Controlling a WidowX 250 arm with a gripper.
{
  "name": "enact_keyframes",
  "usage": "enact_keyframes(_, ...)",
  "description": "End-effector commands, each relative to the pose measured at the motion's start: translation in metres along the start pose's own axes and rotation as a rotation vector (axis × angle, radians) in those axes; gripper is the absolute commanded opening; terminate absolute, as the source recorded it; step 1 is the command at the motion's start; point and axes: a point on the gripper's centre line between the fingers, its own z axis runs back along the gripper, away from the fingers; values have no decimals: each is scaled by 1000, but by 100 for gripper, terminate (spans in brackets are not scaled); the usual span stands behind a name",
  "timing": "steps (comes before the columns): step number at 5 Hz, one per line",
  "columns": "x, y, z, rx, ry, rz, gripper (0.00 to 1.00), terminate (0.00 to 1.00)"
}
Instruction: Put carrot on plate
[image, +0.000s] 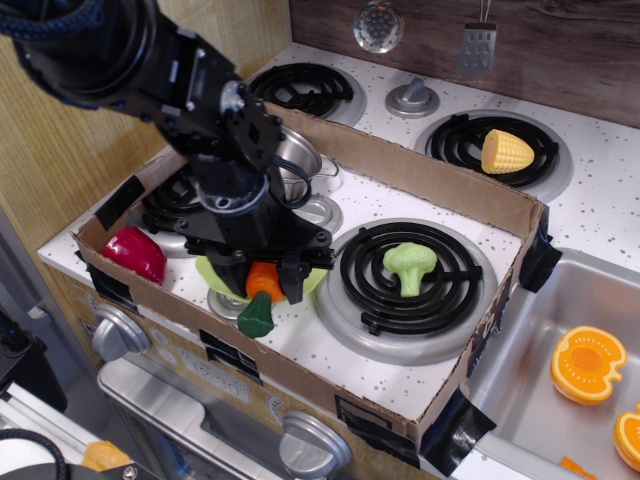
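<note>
My black gripper (262, 280) hangs over the lime-green plate (312, 279), which it mostly hides; only the plate's rim shows at both sides. The gripper is shut on the orange carrot (264, 283), which hangs between the fingers with its dark green stem cap (256, 317) pointing down, past the plate's front edge. I cannot tell whether the carrot touches the plate.
A steel pot (297, 160) sits behind the arm. A red pepper (136, 253) lies at the box's left, broccoli (409, 265) on the front right burner, corn (506, 152) on the back right burner. Pumpkin halves (587, 363) lie in the sink. Cardboard walls (430, 190) ring the stove.
</note>
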Motion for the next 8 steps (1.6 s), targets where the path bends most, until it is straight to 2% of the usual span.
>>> enact_keyframes(1, 21, 7, 11, 4, -56, -63, 100, 0)
enact_keyframes(3, 32, 5, 29, 79, -71, -127, 100, 0)
enact_keyframes(5, 56, -14, 71, 251, -17, -221, 100, 0)
enact_keyframes(6, 62, -27, 84, 284, 18, -199, 100, 0)
enact_keyframes(8, 62, -27, 84, 284, 18, -199, 100, 0)
